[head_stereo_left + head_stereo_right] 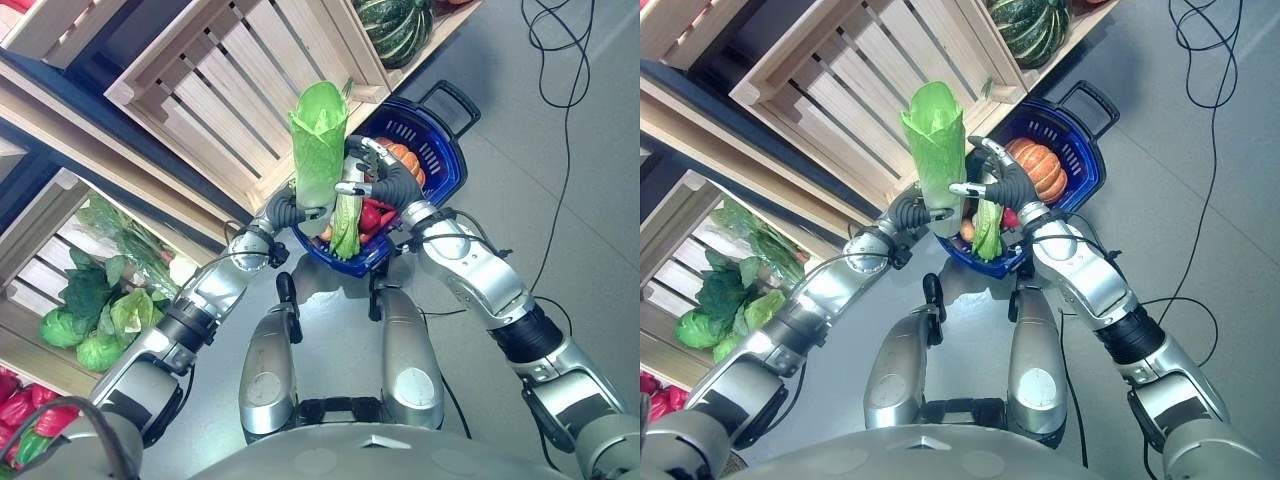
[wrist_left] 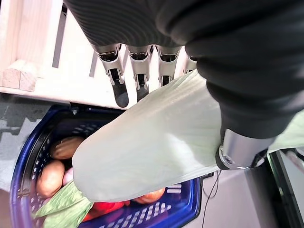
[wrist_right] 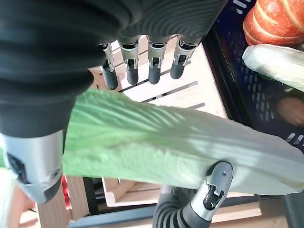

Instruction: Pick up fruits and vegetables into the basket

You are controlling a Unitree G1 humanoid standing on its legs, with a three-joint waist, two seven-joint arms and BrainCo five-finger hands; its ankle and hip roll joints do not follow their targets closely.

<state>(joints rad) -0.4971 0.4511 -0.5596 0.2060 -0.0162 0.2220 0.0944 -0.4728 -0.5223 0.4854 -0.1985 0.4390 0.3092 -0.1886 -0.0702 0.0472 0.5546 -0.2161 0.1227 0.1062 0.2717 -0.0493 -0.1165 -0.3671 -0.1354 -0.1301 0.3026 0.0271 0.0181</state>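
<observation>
A long pale-green cabbage stands upright over the near rim of the blue basket. My left hand is shut on its white lower end, which passes between the fingers and the thumb. My right hand is open beside the cabbage, above the basket, with straight fingers reaching past the leaf. In the basket lie an orange pumpkin, a red pepper, a second green leafy head and brown potatoes.
An empty slatted wooden crate sits just behind the basket. A striped dark-green squash lies in the crate beyond. To my left a lower crate holds round cabbages and leafy greens, with red peppers below.
</observation>
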